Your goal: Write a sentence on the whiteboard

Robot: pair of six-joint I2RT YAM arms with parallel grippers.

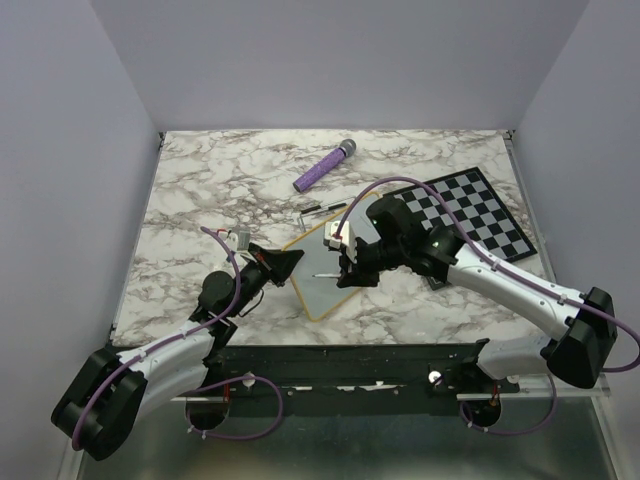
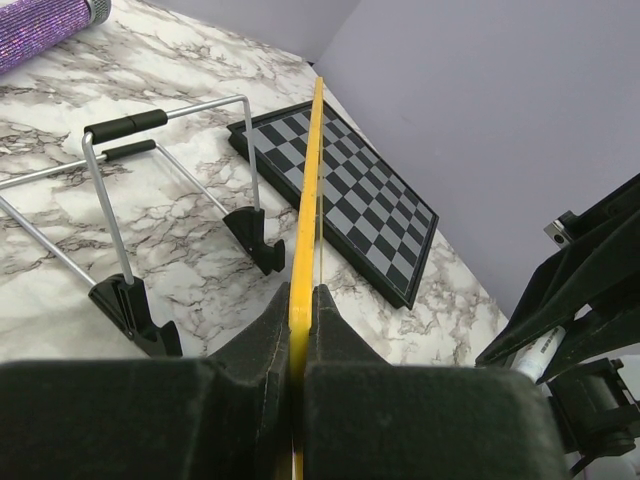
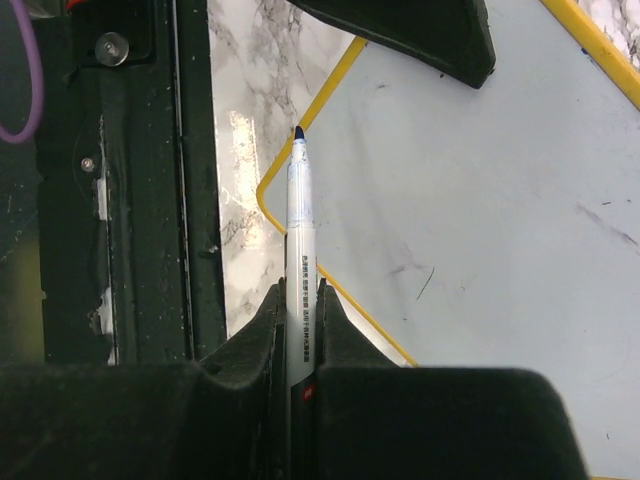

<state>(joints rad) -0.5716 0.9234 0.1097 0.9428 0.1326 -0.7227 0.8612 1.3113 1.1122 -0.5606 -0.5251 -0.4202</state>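
The whiteboard [image 1: 318, 283], white with a yellow frame, is held up above the middle of the marble table. My left gripper [image 1: 292, 264] is shut on its left corner; in the left wrist view the yellow frame edge [image 2: 306, 220] runs edge-on between the jaws of that gripper [image 2: 300, 305]. My right gripper [image 3: 300, 295] is shut on a white marker [image 3: 300, 225], whose blue tip [image 3: 299, 132] hovers by the board's frame corner. I cannot tell if it touches. The board's surface [image 3: 480, 230] bears only faint dark smudges; no sentence shows.
A checkered chessboard [image 1: 470, 213] lies at the right, under my right arm. A purple glittery cylinder [image 1: 324, 167] rests at the back. A wire stand with black feet [image 2: 170, 200] stands behind the board. The black base rail [image 3: 130, 200] runs along the front edge of the table.
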